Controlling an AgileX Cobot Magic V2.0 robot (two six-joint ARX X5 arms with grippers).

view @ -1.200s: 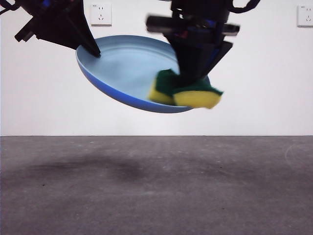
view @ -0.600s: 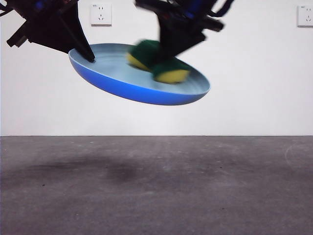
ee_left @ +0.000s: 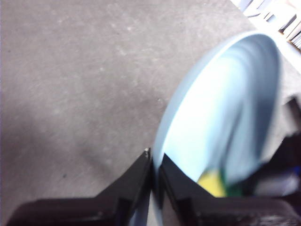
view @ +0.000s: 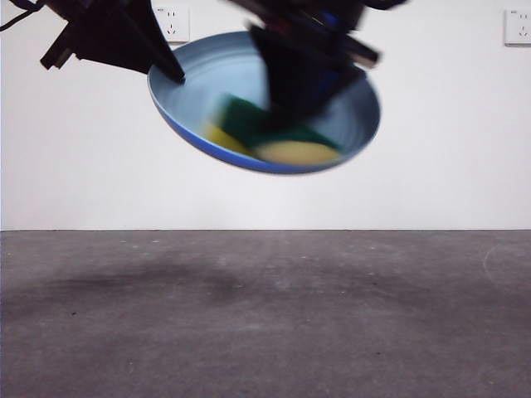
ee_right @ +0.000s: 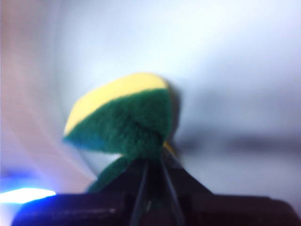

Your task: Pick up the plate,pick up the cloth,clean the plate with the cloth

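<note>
The light-blue plate (view: 203, 79) hangs high above the table, tilted with its hollow side facing the front camera. My left gripper (view: 170, 73) is shut on the plate's left rim; in the left wrist view the plate (ee_left: 211, 117) rises edge-on from between the black jaws of my left gripper (ee_left: 154, 162). The cloth (view: 274, 137), a yellow sponge with a green top, is pressed into the plate's lower inside, motion-blurred. My right gripper (view: 290, 116) comes down from above, shut on the cloth. The right wrist view shows the cloth (ee_right: 127, 117) pinched and folded against the pale plate surface (ee_right: 225, 56).
The grey table (view: 265, 315) lies far below both arms. A white wall behind carries two sockets (view: 172, 23).
The plate has tipped from nearly flat to facing the camera and shifted right. The right gripper with the cloth has slid down toward the plate's lower inside.
</note>
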